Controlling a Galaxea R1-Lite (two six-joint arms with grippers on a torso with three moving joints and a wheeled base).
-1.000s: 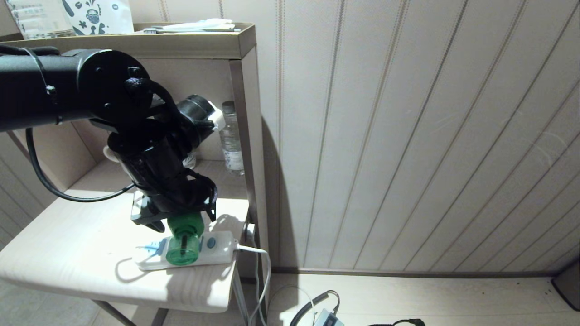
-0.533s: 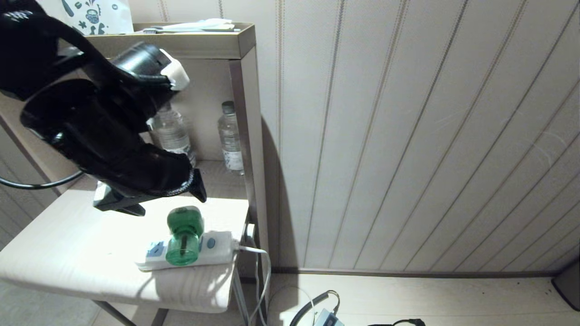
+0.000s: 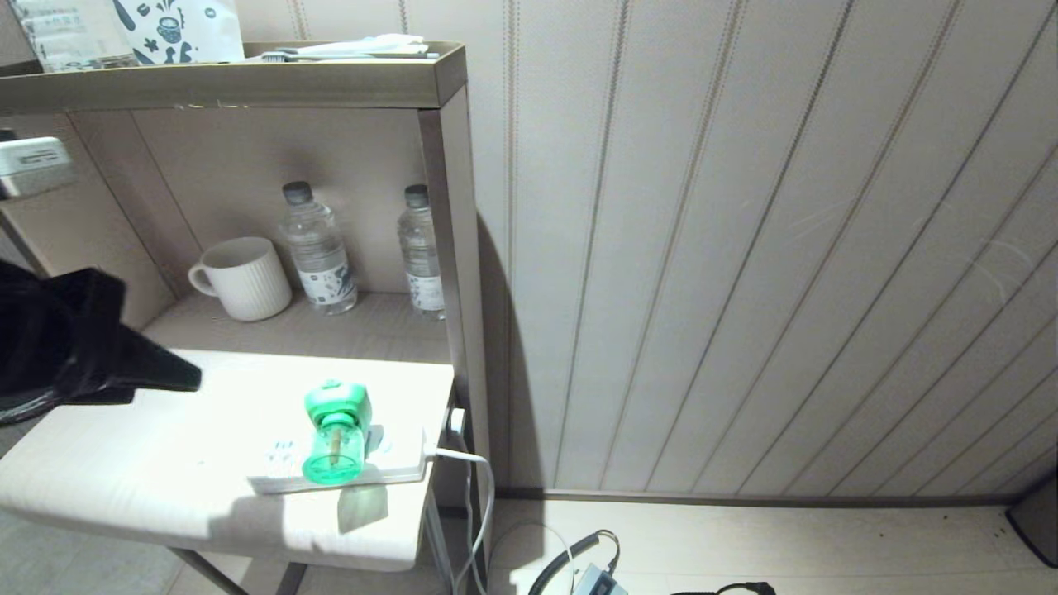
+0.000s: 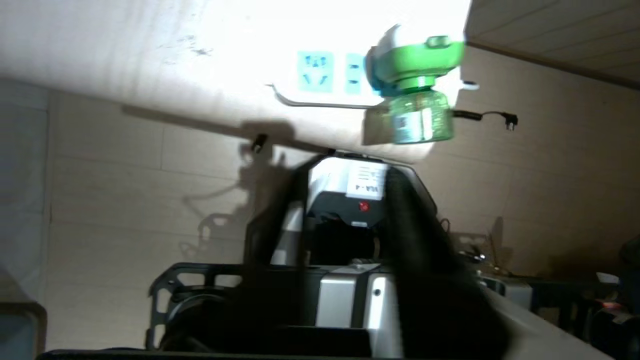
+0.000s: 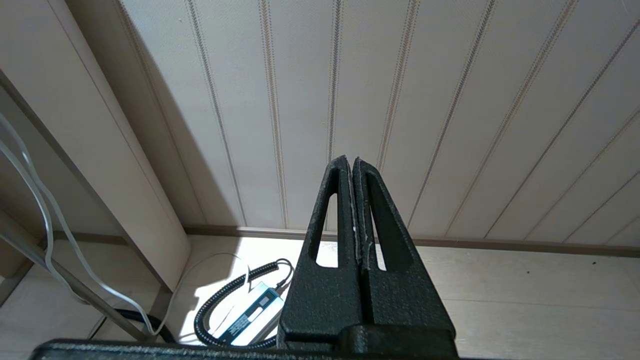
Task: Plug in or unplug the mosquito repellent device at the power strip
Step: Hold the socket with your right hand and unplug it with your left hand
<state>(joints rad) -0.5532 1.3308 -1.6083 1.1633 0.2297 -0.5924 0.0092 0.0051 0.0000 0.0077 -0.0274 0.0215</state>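
- Two end effectors on my rig: the left end effector (image 3: pixel 165 376) sits at the counter's (image 3: pixel 165 463) left edge, holding nothing; its fingers stand partly open.
- Well to its right, the mosquito repellent device (image 3: pixel 335 430) stands plugged into the power strip (image 3: pixel 277 467).
- My right end effector (image 5: pixel 352 170) is closed and empty, parked facing the wall.

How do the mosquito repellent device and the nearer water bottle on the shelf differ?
The mosquito repellent device is green and squat, plugged into the power strip; the water bottle is clear, taller and dark-capped, standing free on the shelf beside a mug. Neither is held.
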